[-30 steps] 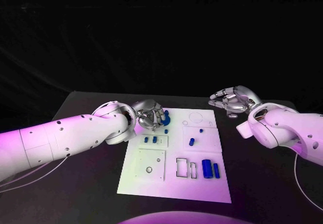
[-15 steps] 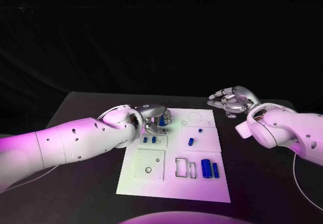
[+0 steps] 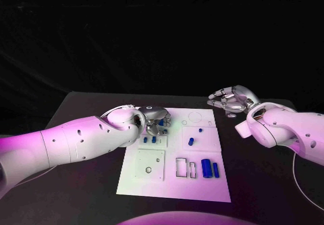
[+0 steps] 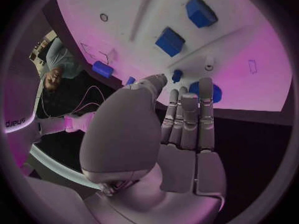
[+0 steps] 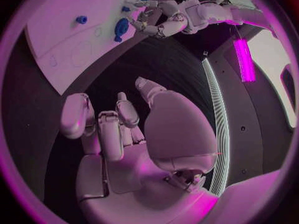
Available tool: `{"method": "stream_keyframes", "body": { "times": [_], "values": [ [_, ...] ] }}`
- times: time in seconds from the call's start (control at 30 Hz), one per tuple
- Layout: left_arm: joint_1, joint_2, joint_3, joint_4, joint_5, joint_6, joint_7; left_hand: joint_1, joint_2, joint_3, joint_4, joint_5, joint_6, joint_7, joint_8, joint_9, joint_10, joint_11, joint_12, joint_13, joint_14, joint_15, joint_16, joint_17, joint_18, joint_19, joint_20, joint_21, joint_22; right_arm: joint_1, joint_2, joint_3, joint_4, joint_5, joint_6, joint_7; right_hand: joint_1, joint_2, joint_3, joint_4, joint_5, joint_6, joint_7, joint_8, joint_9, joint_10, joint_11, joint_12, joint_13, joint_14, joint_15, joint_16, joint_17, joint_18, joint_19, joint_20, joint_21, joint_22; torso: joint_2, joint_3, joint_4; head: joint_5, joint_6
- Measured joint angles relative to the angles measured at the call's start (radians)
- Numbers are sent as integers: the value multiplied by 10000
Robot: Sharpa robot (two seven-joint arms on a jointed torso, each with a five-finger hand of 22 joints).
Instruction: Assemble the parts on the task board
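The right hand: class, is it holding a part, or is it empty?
Empty. The right hand hangs beside the task board, off its far right corner, fingers loosely curled and apart; the right wrist view shows nothing between its fingers.

2 white arms with small dark screw holes, silver hands (image 3: 156,119) (image 3: 231,101), thin pale cables.

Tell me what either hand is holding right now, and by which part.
Nothing is visibly held. The left hand reaches with straight fingers toward a round blue part on the task board. The right hand hangs curled and empty.
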State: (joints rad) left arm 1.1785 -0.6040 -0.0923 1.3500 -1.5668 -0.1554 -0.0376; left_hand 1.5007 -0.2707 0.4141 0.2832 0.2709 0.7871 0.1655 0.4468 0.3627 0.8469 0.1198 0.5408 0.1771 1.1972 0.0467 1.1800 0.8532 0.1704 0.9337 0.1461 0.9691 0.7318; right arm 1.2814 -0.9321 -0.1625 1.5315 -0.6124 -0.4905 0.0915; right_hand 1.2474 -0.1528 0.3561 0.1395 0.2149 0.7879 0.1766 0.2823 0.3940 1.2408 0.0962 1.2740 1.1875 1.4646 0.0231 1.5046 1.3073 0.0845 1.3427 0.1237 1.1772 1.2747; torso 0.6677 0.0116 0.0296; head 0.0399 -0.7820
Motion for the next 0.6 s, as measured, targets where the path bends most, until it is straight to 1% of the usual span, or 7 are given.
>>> {"method": "stream_keyframes", "body": {
  "times": [0.07,0.2,0.3,0.37,0.5,0.53,0.6],
  "values": [
    [-2,10,-1,-37,-62,33,-33,94,4,29,25,0,146,-37,0,-34,84,-46,-47,-49,103,5,120,50,0,126,-11,141,154,0,0,0,0,0,0,2,0,0,0,0,0,0,0,0,0,0,0,0,0,0,0,0,0,0,0,0,0,0,-2,1,0,-1,-5],
    [-5,43,-3,-85,-163,84,-85,93,4,126,9,0,265,-84,0,-80,188,-52,-47,-109,127,-19,224,80,0,154,-12,232,295,-2,-3,0,3,0,0,5,0,0,0,0,0,0,0,0,0,0,0,0,0,0,0,0,0,0,0,0,0,0,-8,6,6,-6,-21],
    [-7,91,-3,-125,-218,109,-108,175,80,258,-14,0,354,-67,-3,-128,243,-69,-103,-157,218,-33,357,136,-1,283,-34,395,446,-2,-2,0,7,0,0,7,0,0,0,0,0,0,0,0,0,0,0,0,0,0,0,0,0,0,0,0,0,0,-7,5,8,-7,-24],
    [-13,127,-4,-146,-248,128,-117,208,48,360,-6,0,419,-85,-53,-165,364,-90,-103,-198,287,-72,478,218,1,390,-32,536,604,-2,2,0,8,0,0,9,0,0,0,0,0,0,0,0,0,0,0,0,1,0,0,0,0,0,0,0,0,0,-7,5,7,-6,-29],
    [-15,178,-5,-189,-283,173,-122,249,90,419,-7,0,481,-119,-53,-195,438,-91,-148,-232,323,-36,570,251,2,408,-52,622,717,-2,11,0,9,0,0,12,0,0,0,0,0,0,0,0,0,0,0,0,1,0,0,0,0,0,0,0,0,0,-5,5,2,3,-38],
    [-16,186,-5,-199,-289,184,-122,249,90,430,-19,0,481,-119,-53,-208,497,-106,-152,-245,346,-59,573,267,1,436,-81,659,755,-3,11,0,9,0,0,12,0,0,0,0,0,0,0,0,0,0,0,0,0,0,0,0,-1,0,0,0,0,1,-4,5,1,4,-40],
    [-20,201,-5,-222,-299,207,-123,249,90,430,-19,0,481,-119,-53,-218,526,-109,-152,-255,377,-90,629,309,1,476,-47,698,822,-3,11,0,9,0,0,13,0,0,0,0,0,0,0,0,1,1,0,0,1,0,0,0,-1,0,0,0,0,1,-3,5,2,4,-46]
  ]
}}
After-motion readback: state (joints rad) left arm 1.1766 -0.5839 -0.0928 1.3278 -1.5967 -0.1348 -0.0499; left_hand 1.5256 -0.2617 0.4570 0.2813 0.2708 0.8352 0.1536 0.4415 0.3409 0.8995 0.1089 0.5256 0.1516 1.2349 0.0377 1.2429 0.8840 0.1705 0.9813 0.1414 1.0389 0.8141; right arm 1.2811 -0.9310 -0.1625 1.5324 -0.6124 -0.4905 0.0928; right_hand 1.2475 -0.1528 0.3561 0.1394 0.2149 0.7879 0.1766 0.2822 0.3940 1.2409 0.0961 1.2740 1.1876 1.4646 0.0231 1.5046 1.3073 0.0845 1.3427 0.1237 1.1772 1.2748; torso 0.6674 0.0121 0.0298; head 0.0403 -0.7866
